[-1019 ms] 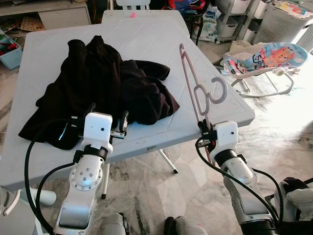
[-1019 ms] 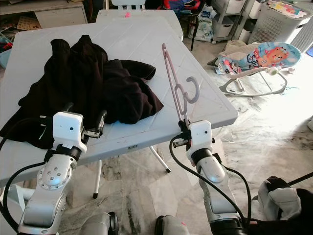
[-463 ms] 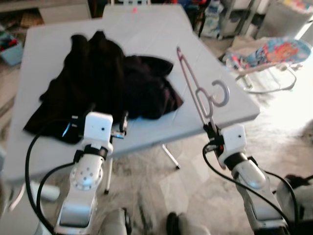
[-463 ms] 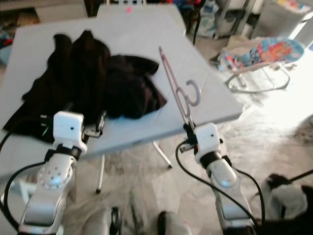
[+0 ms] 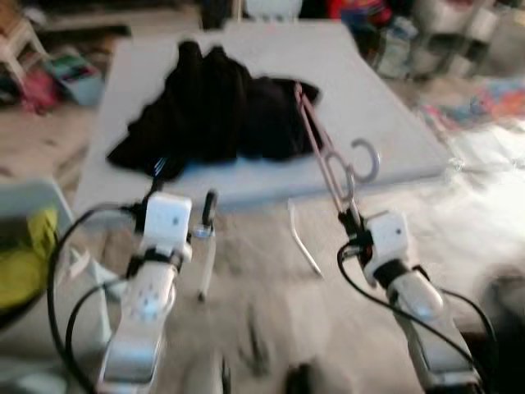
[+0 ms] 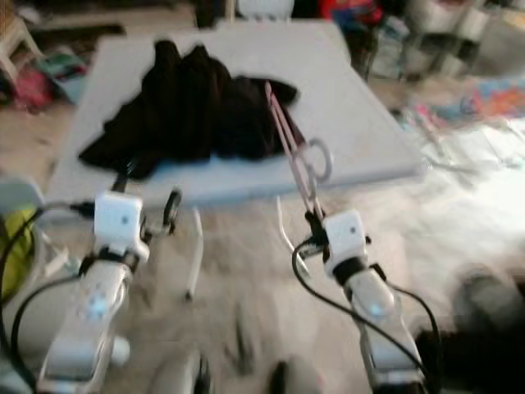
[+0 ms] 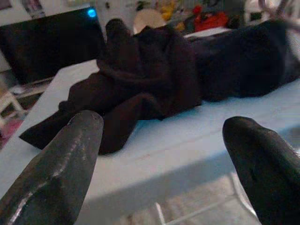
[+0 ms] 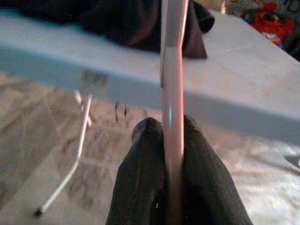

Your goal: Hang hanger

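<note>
A pink plastic hanger (image 5: 328, 156) stands up from my right gripper (image 5: 351, 220), which is shut on its lower bar in front of the table's near edge; the hook (image 5: 366, 158) points right. In the right wrist view both fingers (image 8: 140, 173) pinch the pink bar (image 8: 171, 93). A black garment (image 5: 217, 111) lies crumpled on the white table (image 5: 385, 139). My left gripper (image 5: 182, 185) hangs open in front of the near edge, clear of the cloth. The left wrist view shows its fingertips (image 7: 61, 164) wide apart, facing the garment (image 7: 154, 79).
The eye views are blurred. Thin metal table legs (image 5: 303, 246) stand on the marble floor below the table. A pale chair with something yellow-green (image 5: 25, 254) is at the left. Coloured clutter (image 5: 492, 98) lies on the floor at the right.
The whole picture has shifted and blurred: the camera has backed away from the table, which now lies farther off. Both grippers keep their pose; the hanger stays held.
</note>
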Motion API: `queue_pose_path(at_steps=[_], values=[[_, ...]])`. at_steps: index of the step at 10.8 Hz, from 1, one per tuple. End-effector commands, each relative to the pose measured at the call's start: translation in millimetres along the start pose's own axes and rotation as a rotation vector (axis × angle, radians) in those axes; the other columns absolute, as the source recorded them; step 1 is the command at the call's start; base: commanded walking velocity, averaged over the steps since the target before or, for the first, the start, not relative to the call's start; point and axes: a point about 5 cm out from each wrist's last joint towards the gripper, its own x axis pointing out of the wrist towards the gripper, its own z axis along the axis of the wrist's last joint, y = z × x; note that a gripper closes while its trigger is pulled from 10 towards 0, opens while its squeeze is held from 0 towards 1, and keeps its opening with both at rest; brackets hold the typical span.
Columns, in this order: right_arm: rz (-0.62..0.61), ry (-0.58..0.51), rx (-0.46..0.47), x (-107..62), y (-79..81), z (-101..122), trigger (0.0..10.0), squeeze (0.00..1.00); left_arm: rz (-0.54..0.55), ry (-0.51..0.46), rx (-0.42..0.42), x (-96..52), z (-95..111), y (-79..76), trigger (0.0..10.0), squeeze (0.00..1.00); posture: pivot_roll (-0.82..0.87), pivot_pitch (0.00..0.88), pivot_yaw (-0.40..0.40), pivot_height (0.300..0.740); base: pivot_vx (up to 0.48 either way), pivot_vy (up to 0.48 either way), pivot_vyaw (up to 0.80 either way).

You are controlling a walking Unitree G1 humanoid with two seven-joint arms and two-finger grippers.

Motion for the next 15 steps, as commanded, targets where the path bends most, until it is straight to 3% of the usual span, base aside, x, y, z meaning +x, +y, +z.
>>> queue_pose_path(at_steps=[1,7,11,15], values=[[-0.009,-0.026,-0.009,1.5,-2.4,6.2,10.0,0.0,-0.006,-0.01,0.007,-0.2,1.9,0.6,10.0,0.0,-0.03,0.062,-0.015,0.74,-0.322,0.0,0.0],[-0.018,-0.019,0.019,5.3,1.0,5.4,10.0,0.0,-0.013,0.004,-0.044,1.3,0.7,-1.0,10.0,0.0,-0.04,0.063,-0.011,0.74,0.0,0.0,-0.08],[-0.015,-0.018,0.021,7.2,3.2,5.7,10.0,0.0,-0.019,0.009,-0.055,1.5,1.2,-2.2,10.0,0.0,-0.04,0.074,-0.013,0.74,0.0,0.0,-0.8],[-0.012,-0.012,0.023,7.5,5.3,4.1,10.0,0.0,-0.028,0.013,-0.059,0.7,0.5,-3.4,10.0,0.0,-0.04,0.072,-0.013,0.74,0.0,0.279,-0.8]])
